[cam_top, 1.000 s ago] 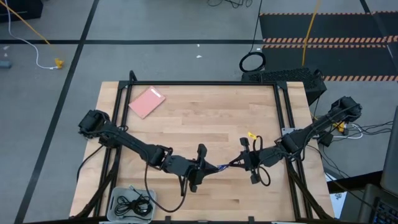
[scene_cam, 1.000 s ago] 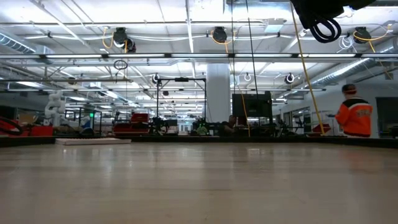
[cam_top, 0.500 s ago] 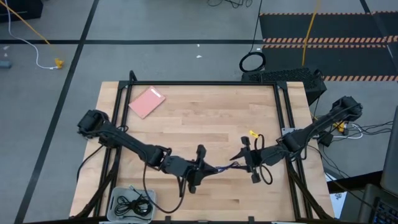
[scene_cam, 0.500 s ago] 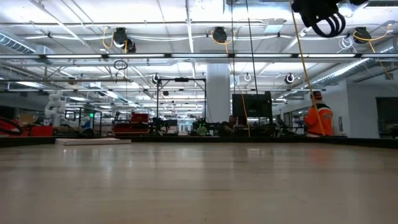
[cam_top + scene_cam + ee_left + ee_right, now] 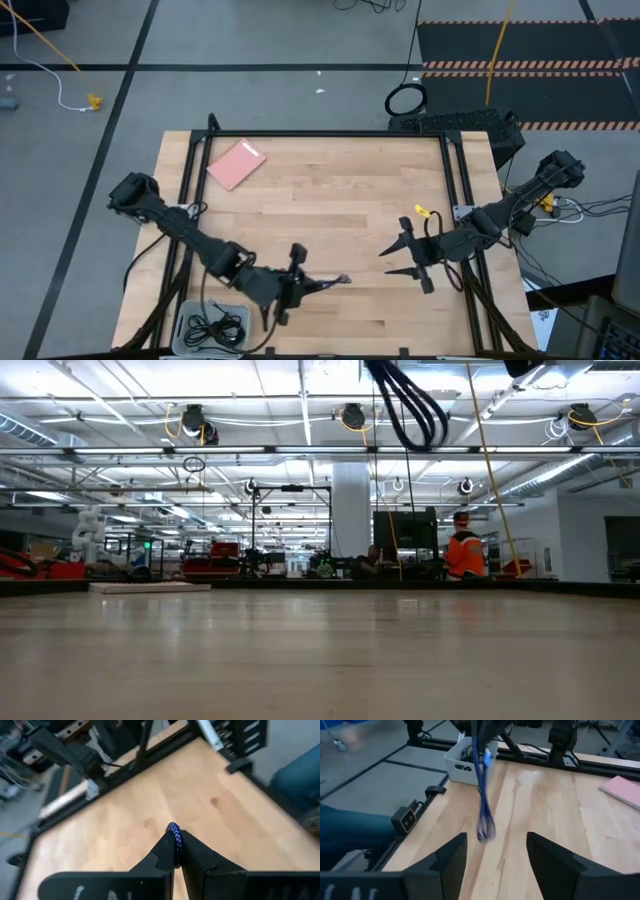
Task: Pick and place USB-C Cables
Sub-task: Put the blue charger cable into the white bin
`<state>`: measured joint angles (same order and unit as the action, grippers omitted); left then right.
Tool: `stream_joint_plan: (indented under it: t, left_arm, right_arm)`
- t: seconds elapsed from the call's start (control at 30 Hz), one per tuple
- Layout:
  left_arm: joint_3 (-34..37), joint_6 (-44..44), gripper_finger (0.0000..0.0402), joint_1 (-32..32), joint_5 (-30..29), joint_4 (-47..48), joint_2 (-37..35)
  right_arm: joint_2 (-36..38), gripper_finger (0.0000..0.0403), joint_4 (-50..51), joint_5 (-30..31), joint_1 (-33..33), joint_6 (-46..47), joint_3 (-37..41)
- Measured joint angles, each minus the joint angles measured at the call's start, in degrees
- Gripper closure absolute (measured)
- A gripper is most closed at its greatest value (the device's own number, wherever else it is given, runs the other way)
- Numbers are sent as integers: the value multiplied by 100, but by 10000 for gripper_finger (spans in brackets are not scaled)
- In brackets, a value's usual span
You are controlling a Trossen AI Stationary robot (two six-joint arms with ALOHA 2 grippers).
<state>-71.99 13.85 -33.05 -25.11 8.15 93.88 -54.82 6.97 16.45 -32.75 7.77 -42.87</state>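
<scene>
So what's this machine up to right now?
Two robot arms are sorting short cables at a wooden table. The left gripper is shut on the purple-blue cable, which hangs from its fingers above the table, near a white bin at the table's front left corner that already holds black cables. The right gripper is open and empty, off to the right side. A pink card lies untouched at the far left.
</scene>
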Motion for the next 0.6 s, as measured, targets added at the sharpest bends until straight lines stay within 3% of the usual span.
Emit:
stream_joint_plan:
  t: [0.13,0.33,0.6]
  left_arm:
    - [0,-819,393,-438,-48,581,-369]
    - [0,-2136,381,-1140,-171,1272,-868]
    - [0,-4059,385,-2122,-641,2282,-1237]
  right_arm:
    - [-9,208,94,17,2,-94,0]
    - [-19,208,109,20,7,-138,0]
    - [-21,208,111,22,7,-157,0]
